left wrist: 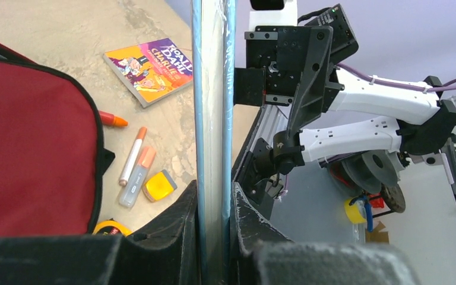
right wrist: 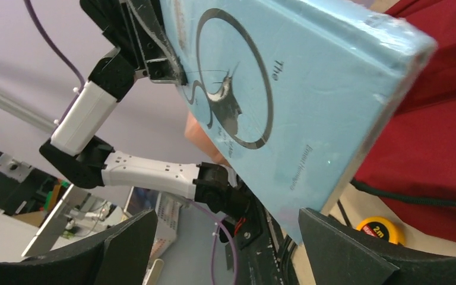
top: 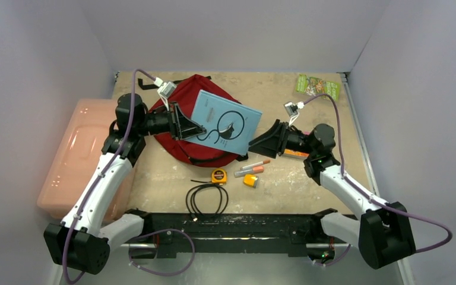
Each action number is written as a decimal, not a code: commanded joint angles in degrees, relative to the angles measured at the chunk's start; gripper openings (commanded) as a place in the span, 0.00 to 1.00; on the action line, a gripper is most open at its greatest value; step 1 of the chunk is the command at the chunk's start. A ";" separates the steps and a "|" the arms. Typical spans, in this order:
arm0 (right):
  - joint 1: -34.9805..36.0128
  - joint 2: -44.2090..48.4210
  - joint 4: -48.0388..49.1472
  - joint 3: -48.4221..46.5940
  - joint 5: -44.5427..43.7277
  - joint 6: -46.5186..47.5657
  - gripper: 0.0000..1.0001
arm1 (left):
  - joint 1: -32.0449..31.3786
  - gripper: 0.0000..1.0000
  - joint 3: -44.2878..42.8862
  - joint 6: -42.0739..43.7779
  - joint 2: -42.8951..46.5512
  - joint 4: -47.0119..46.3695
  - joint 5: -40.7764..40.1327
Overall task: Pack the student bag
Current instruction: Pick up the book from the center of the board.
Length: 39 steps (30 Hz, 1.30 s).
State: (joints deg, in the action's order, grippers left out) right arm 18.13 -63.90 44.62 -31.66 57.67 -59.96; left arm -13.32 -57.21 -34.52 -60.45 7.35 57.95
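— The left hand (top: pixel 199 128), what was it doing?
— It hung over the student bag (top: pixel 187 95), which lay near the worktop's (top: pixel 273 95) far left corner. It was clamped on a tilted blue book (top: pixel 225 122).
— And the right hand (top: pixel 256 144)?
— Its fingers were spread, just beside the book's right edge. A yellow tape measure (top: pixel 218 176) lay toward the near edge.

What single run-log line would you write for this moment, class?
left gripper: shut on blue book | right gripper: open, facing book's free edge | student bag: beneath book, book not yet inside
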 commanded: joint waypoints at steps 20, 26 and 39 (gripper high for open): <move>-4.85 -4.07 40.42 0.63 2.89 -33.55 0.61 | -6.63 0.00 -2.93 -14.80 -2.68 -20.06 11.41; -4.81 -6.58 54.20 3.42 2.71 -41.56 0.39 | -6.46 0.00 -4.27 -14.13 -5.01 -16.70 8.63; -5.29 14.72 -63.84 -18.85 -60.40 18.25 0.00 | -10.68 0.81 -13.90 12.39 -9.33 33.37 -56.29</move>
State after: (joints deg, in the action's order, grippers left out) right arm 13.82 -57.08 22.65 -40.25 43.13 -62.24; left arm -19.25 -72.99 -32.42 -68.47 31.07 21.61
